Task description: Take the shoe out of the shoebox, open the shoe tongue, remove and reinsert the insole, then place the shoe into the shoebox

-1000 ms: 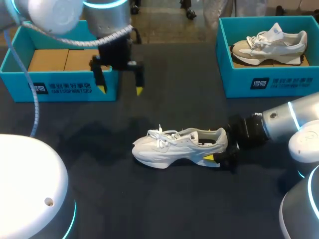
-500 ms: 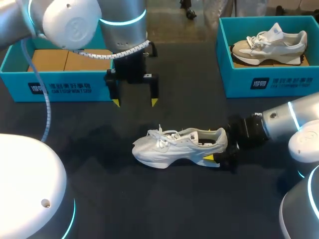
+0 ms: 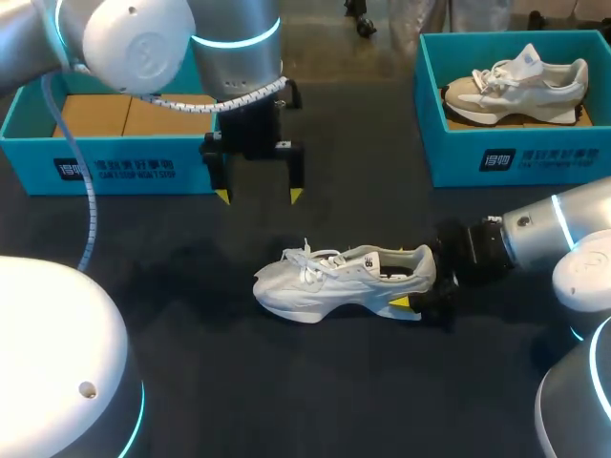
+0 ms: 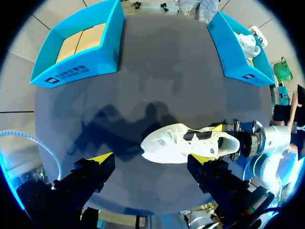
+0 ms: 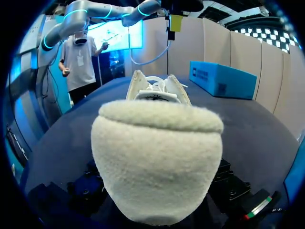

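A white sneaker (image 3: 334, 281) lies on its sole mid-table, toe toward my left side, laces loose. My right gripper (image 3: 420, 279) is shut on its heel: one yellow tip shows at the near side, the other is hidden behind the shoe. In the right wrist view the fuzzy heel (image 5: 157, 157) fills the space between the fingers. My left gripper (image 3: 259, 196) hangs open above the table, behind the shoe and apart from it; in its own view the sneaker (image 4: 186, 143) lies just ahead of the spread fingers (image 4: 102, 157). A teal shoebox (image 3: 115, 172) with brown cardboard inside stands at the back left.
A second teal shoebox (image 3: 516, 157) at the back right holds a tan and white sneaker (image 3: 520, 81). Dark bare tabletop (image 3: 286, 382) stretches in front of the white shoe and between the two boxes.
My left gripper has shifted right and nearer to the shoe, still open, and is moving. The shoe and my right arm have stayed put.
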Controlling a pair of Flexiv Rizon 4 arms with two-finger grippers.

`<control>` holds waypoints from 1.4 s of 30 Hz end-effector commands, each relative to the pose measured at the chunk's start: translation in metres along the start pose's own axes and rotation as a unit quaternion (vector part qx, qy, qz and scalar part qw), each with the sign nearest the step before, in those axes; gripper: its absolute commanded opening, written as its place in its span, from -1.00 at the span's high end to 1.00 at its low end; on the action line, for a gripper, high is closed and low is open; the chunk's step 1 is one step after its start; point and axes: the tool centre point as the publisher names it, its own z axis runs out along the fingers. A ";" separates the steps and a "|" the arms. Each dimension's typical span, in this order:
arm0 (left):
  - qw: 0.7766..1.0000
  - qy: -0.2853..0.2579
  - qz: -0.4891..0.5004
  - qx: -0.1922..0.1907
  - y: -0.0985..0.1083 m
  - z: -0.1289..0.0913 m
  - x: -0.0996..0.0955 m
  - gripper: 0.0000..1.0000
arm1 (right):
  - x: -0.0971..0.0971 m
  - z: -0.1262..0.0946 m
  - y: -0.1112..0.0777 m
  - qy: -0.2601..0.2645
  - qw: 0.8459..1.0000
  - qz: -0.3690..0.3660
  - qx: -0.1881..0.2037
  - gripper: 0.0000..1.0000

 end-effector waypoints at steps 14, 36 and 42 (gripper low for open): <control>0.994 0.002 0.109 -0.004 0.027 0.021 0.089 -1.00 | 0.001 0.007 -0.001 -0.001 1.000 0.000 0.001 1.00; 0.989 -0.023 0.143 -0.015 0.031 0.080 0.147 -1.00 | 0.001 0.007 -0.001 -0.001 1.000 0.000 0.001 1.00; 0.989 -0.024 0.142 -0.023 0.027 0.091 0.159 -1.00 | 0.001 0.007 -0.001 -0.001 1.000 0.000 0.001 1.00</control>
